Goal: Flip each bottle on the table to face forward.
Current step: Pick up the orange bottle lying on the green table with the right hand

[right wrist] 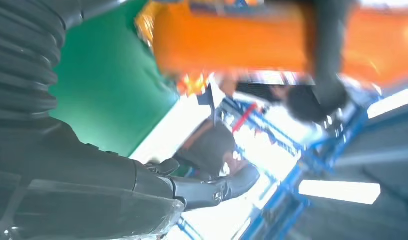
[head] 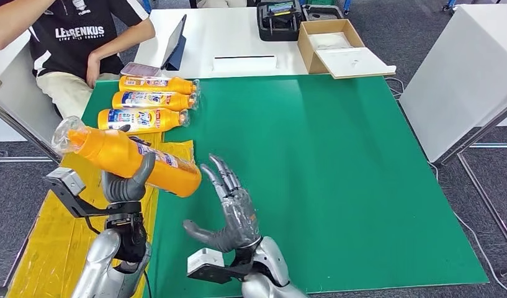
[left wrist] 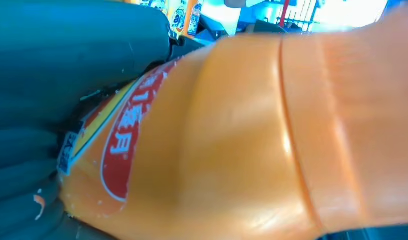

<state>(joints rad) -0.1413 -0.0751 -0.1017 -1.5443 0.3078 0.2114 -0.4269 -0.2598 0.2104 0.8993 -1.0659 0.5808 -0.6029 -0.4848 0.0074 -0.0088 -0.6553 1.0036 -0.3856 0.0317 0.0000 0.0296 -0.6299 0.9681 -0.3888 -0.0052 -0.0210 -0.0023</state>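
Bottle position decides the coming move: the orange plastic bottle with a clear cap [head: 123, 158] is held off the table in the left hand [head: 128, 180], whose fingers wrap its middle from below. Its long axis runs left-far to right-near, cap end up at the left, flat base pointing toward the right hand [head: 229, 208]. That right hand stands just beside the base, palm turned to it, fingers spread and holding nothing, so it is the nearer free hand for taking or turning the bottle. In the left wrist view the bottle's red-and-yellow label [left wrist: 119, 135] lies against the dark fingers [left wrist: 67, 55].

Three more orange bottles [head: 152, 101] lie in a row at the far left of the green table mat [head: 337, 180], caps to the right, labels showing. A yellow plastic sheet [head: 52, 242] lies under the left arm. A seated person [head: 77, 43] sits at the far left corner, close to the row. Beyond the mat stand an open cardboard box [head: 328, 46] and a tablet [head: 175, 42]; neither stands in the way.
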